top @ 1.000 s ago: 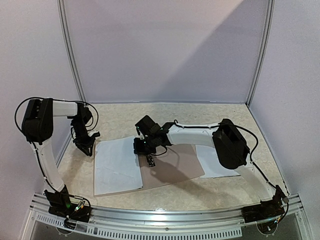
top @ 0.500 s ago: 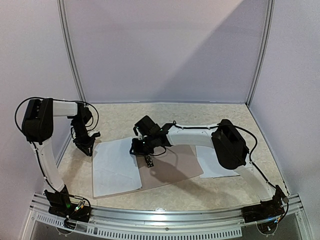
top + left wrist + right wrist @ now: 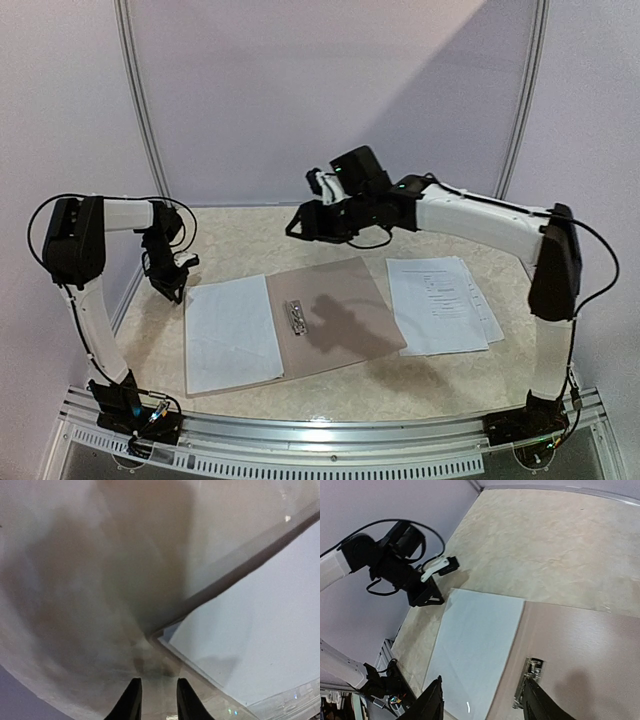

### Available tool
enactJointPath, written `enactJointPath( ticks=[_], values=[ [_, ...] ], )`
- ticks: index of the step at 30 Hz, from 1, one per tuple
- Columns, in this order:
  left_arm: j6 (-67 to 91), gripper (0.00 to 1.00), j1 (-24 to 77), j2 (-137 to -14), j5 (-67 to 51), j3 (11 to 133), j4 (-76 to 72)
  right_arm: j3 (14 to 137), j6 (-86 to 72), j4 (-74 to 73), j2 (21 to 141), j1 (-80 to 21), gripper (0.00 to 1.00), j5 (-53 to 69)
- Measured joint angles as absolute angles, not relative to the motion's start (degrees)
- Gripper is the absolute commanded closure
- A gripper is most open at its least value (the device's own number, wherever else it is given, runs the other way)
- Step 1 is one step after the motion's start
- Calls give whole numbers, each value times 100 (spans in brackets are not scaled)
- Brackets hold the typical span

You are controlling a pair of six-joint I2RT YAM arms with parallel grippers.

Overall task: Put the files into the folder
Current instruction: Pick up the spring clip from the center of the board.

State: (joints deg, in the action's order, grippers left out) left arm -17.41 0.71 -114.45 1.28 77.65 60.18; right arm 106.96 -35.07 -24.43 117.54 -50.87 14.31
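The brown folder (image 3: 345, 310) lies open on the table, its metal clip (image 3: 297, 315) near its left edge. A blank white sheet (image 3: 232, 335) lies flat against its left side. The printed files (image 3: 440, 305) are stacked to the right of the folder. My right gripper (image 3: 302, 224) hangs high above the folder's far edge, open wide and empty. Its wrist view shows the folder (image 3: 590, 650), the clip (image 3: 529, 682) and the white sheet (image 3: 475, 640) below. My left gripper (image 3: 172, 288) is low at the white sheet's far left corner (image 3: 260, 630), fingers (image 3: 131, 702) slightly apart and empty.
Pale walls enclose the table on three sides, and the left wall (image 3: 60, 150) is close to the left arm. A metal rail (image 3: 330, 440) runs along the front edge. Bare table surface (image 3: 250, 240) lies behind the folder.
My right arm has lifted off the folder's clip and swung up and back, uncovering the stack of files. The white sheet and folder slid slightly left earlier. The left arm has barely moved.
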Motion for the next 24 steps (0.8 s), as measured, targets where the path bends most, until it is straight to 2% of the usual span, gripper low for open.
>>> enactJointPath(
  ticks=[5,11,17,24],
  values=[
    [-1756,62,64,-11159,248,8023,6064,9424,-3422,-2659,10672,-4657,50,943],
    [-1796,58,233,-10569,137,8392,6224,8683,-3701,-2644,10842,-4746,59,1098],
    [-1890,60,1599,-10248,-60,8416,6263,8615,-4272,-2038,11522,-5105,71,1717],
    [-1885,64,2945,-10796,-176,8427,6003,8619,-4812,-1603,12219,-5325,79,2239]
  ],
)
